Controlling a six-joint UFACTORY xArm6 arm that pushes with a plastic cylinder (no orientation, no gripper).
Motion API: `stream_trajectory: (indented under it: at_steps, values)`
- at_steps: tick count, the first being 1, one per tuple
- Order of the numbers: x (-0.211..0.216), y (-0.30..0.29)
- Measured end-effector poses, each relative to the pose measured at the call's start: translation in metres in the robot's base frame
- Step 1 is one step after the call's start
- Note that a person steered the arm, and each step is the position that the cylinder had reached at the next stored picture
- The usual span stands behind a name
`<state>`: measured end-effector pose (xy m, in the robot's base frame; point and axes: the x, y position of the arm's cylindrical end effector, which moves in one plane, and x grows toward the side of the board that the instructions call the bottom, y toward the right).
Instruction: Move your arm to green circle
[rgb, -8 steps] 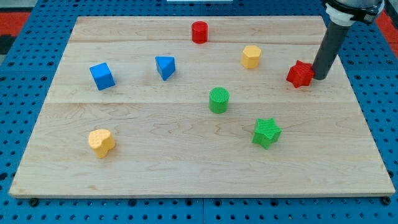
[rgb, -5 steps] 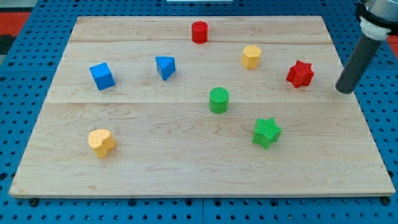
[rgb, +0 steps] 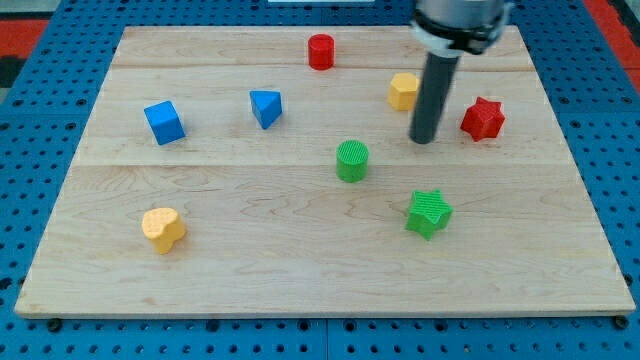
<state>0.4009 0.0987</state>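
The green circle (rgb: 352, 160) is a short green cylinder standing near the middle of the wooden board (rgb: 250, 260). My tip (rgb: 423, 139) rests on the board to the right of it and a little toward the view's top, apart from it by about one block's width. The rod rises toward the view's top and passes in front of part of the yellow block (rgb: 403, 91). The red star (rgb: 483, 118) lies just to the tip's right.
A green star (rgb: 429, 213) lies below the tip. A red cylinder (rgb: 320, 51) stands at the view's top. A blue triangle (rgb: 265, 107) and a blue cube (rgb: 164, 122) sit at the left. A yellow heart (rgb: 163, 229) lies at the lower left.
My tip swung from beside the red star out to the board's right edge, then came back left past the star to a spot near the green circle. No block has moved.
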Motion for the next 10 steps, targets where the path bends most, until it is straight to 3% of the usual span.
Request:
stream_trajectory:
  at_steps: [1, 2, 3, 6, 8, 10]
  values:
    - [-0.01, -0.058]
    - [-0.039, -0.067]
    - [-0.039, -0.098]
    - [-0.031, -0.106]
    - [0.043, -0.128]
    - [0.064, -0.163]
